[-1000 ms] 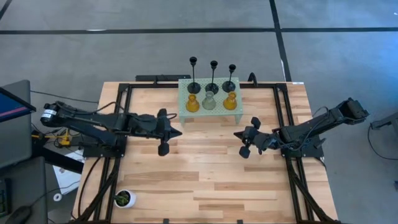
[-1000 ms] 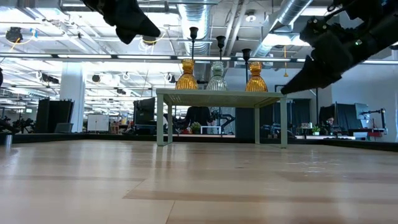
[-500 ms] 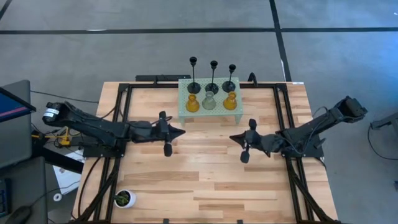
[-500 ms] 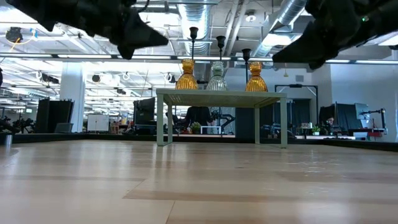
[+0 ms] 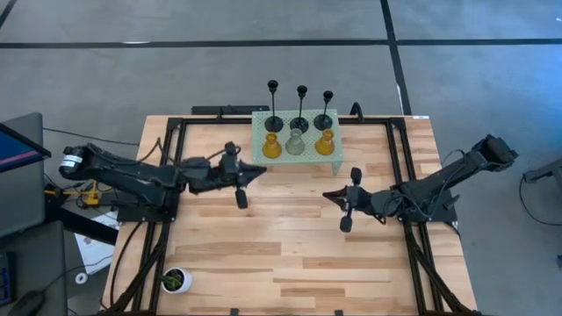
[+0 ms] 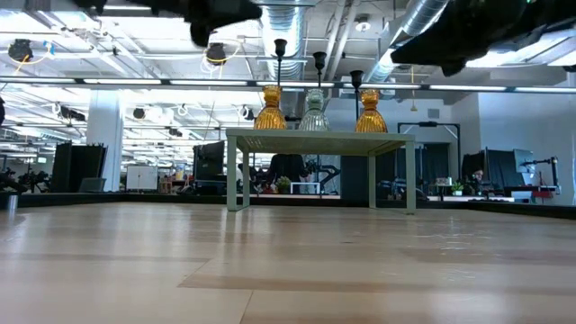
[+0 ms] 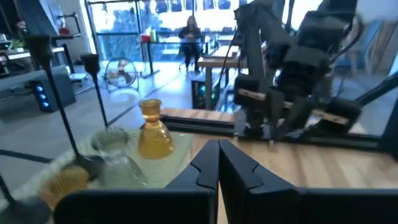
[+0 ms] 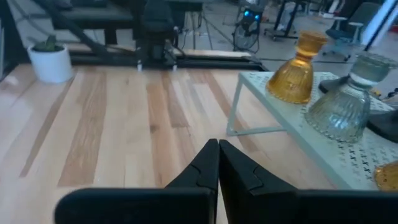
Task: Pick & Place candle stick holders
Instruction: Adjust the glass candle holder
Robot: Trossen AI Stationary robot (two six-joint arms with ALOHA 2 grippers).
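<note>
Still nothing had been picked: all six candle stick holders sat on the pale green stand at the far edge of the wooden surface. Three black tall-stemmed holders stood in the back row. In front of them were two amber holders with the pale grey holder between them.

The left gripper hovered just beside the stand's near left corner, jaws pressed together with nothing in them; the left wrist view showed the fingers meeting at the tips, aimed past an amber holder. The right gripper hung over bare wood near the stand's near right side, a little farther off, jaws likewise closed and empty. In its wrist view the fingers touched, with an amber holder and the grey one ahead on the stand. A small white pot with a plant sat well apart at the near left corner.

Step in hand looked like the approach before a first grasp. Next move, by my read: the left jaws would need to part, line up around the nearest amber holder's neck, then close and lift without knocking the grey one or the black stems behind it.
</note>
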